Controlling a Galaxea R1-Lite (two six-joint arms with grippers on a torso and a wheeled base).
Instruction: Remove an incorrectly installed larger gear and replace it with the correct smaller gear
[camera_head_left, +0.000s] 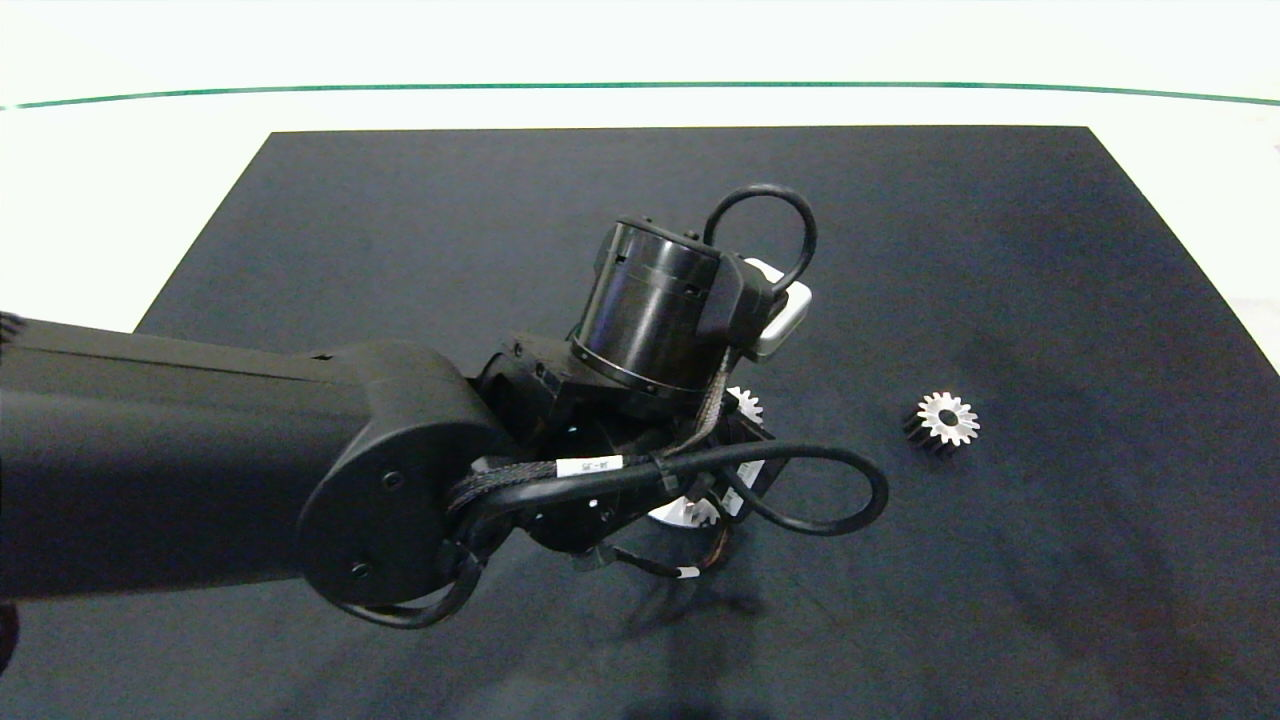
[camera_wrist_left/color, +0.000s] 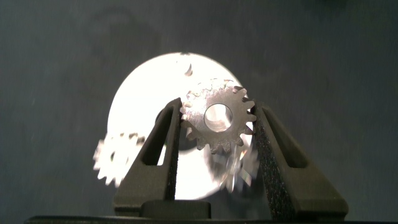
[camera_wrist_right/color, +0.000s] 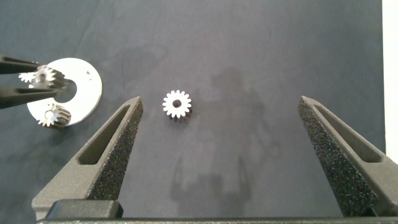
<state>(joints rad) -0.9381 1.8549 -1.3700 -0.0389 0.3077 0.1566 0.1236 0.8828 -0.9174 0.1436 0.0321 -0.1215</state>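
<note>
My left claw (camera_wrist_left/color: 216, 109) clamps the smaller gear (camera_wrist_left/color: 200, 119) above the plate (camera_wrist_left/color: 140, 93) (right claw (camera_wrist_right/color: 221, 102) agape); perhaps misaligned, it could jam.

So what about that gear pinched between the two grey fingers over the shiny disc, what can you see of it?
The smaller gear looks like silver metal, flat-faced, with short blunt teeth around its rim and a wide round bore through the middle. The left gripper is shut on it, with a foam-lined finger pressing its teeth on each of two opposite sides, its flat face turned to the wrist camera. It sits over the bright round plate; it does not touch the plate. From the head view the arm is in the way; how much of the gear it hides cannot be told.
</note>
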